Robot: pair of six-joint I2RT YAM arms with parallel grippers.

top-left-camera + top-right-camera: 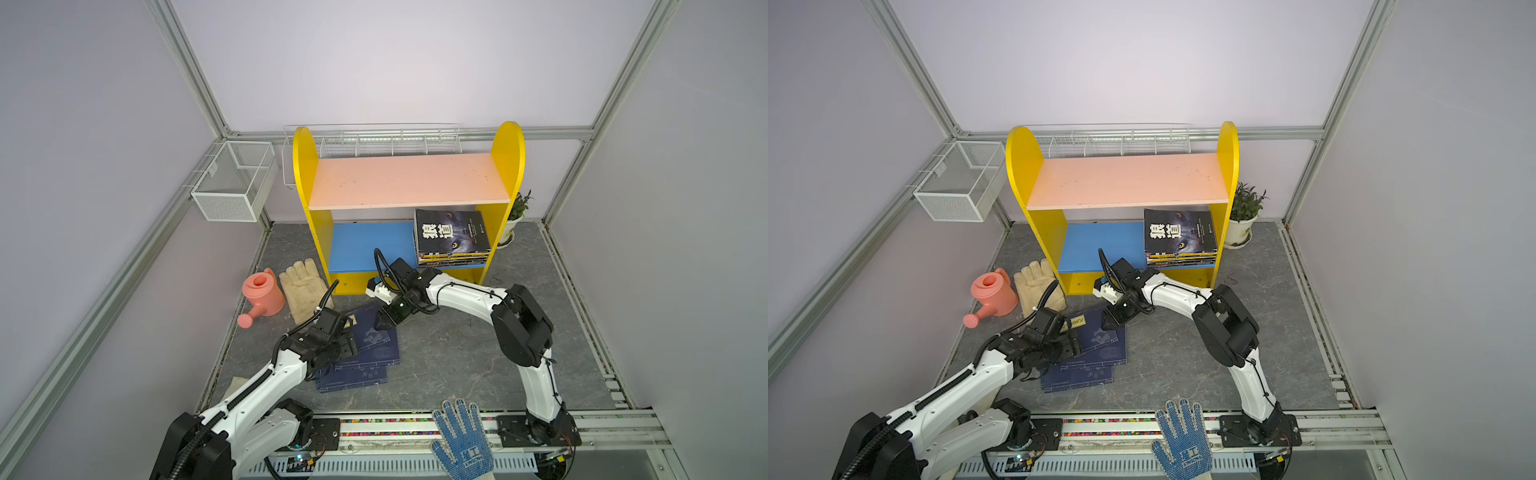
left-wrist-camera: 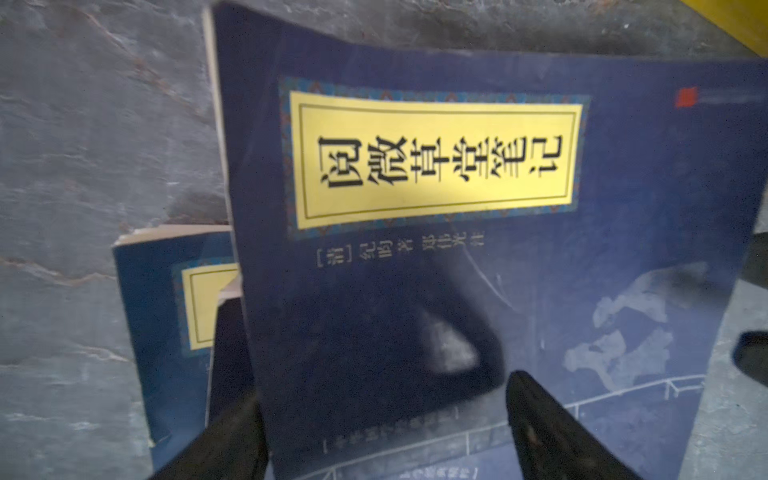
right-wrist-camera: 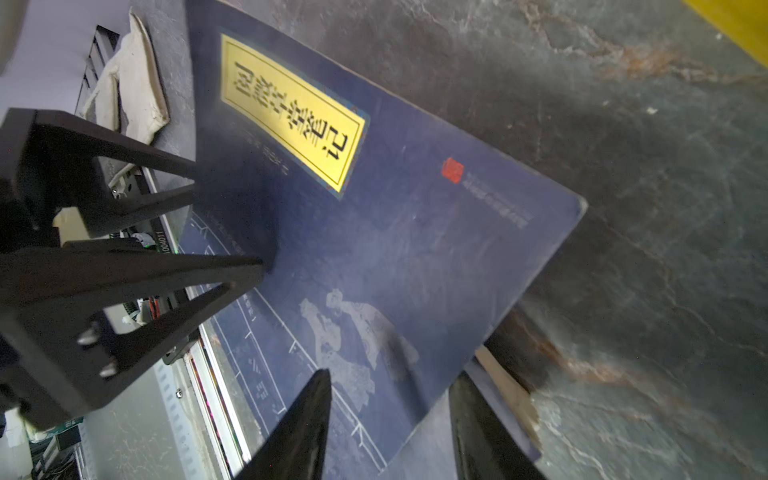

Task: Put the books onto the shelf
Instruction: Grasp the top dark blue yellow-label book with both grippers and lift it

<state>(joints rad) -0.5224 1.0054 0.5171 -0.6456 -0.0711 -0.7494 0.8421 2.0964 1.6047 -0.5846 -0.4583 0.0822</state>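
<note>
top navy paperback (image 1: 376, 337) lies tilted atop its pile (image 1: 353, 380) before the shelf (image 1: 409, 178), long axis along it; left tool (image 2: 382, 386) gapes astride its left short edge, right tool (image 3: 392, 374) half-spread astride its right short edge.

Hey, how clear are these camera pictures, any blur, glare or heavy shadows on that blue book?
Left wrist view: top navy book soft, with a dark shadow and a pale glare patch on its cover. Right wrist view: yellow label readable, cover nearest the camera smeared. Both top views: sharp and evenly lit.
</note>
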